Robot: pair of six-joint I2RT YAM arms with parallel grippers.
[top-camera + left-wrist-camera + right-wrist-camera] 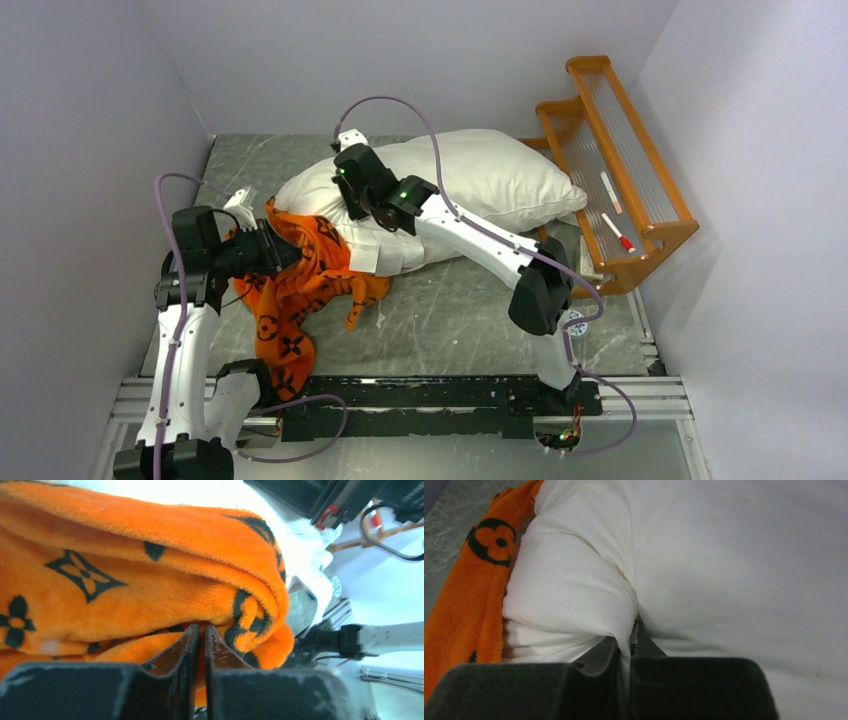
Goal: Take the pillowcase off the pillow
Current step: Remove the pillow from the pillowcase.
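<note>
Robot lab, white-walled enclosure [420, 60], aluminium rail [655, 398]

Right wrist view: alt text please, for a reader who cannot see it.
The right gripper is closed on a pinched fold of the plump white pillow, which fills most of the frame. At the left edge, the orange pillowcase with dark flower motifs lies against the pillow, with grey table in the top-left corner.

The pillow [490, 175] lies on the table [450, 320], at 12 o'clock from its middle. The pillowcase [300, 290] lies in a heap at 9 o'clock, touching the pillow's left end and trailing toward 7 o'clock. A rack [620, 160] stands at 2 o'clock, just beside the pillow. The left gripper [278, 250] is on the heap, and the right gripper [352, 205] is on the pillow's left end.
</note>
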